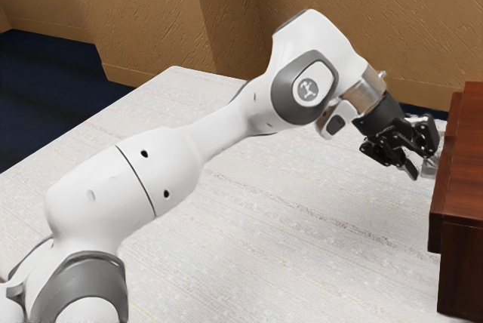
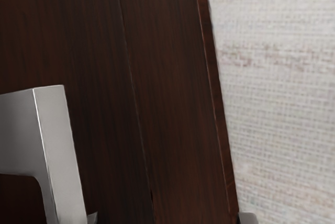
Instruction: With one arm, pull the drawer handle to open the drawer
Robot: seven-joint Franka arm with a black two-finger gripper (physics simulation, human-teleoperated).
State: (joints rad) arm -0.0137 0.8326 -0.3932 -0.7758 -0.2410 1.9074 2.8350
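Drawer (image 1: 441, 187) of dark wood at 3 o'clock in the exterior view, on the pale desk (image 1: 302, 225), its upper front standing a little proud of the cabinet (image 1: 460, 285) body below. Silver handle (image 1: 430, 170) on that front, facing 9 o'clock. White arm (image 1: 226, 123) laid from 8 o'clock across the desk toward 3 o'clock. Black end effector (image 1: 421, 155) right at the drawer, pointed toward 4 o'clock, fingers (image 1: 412, 169) spread wide rather than pinched together. Handle just beside the lower fingertip, at about 4 o'clock from the end effector's middle; cannot tell whether touching. Tan wall (image 1: 151, 6) behind at 12 o'clock, dark blue floor (image 1: 45, 89) at 10 o'clock.

Wrist view: dark wood-grain drawer (image 2: 68, 35) close before the hand, parted by a thin seam from a second dark panel (image 2: 167, 103) alongside. Handle (image 2: 47, 150) large and near, a silver bracket standing out from the wood, just under the hand and off to one side of its line rather than centred. Pale woven desk (image 2: 277, 103) surface beyond the panel's edge, on the side away from the handle. Grain of the wood running parallel to the seam and to the handle's upright edge.
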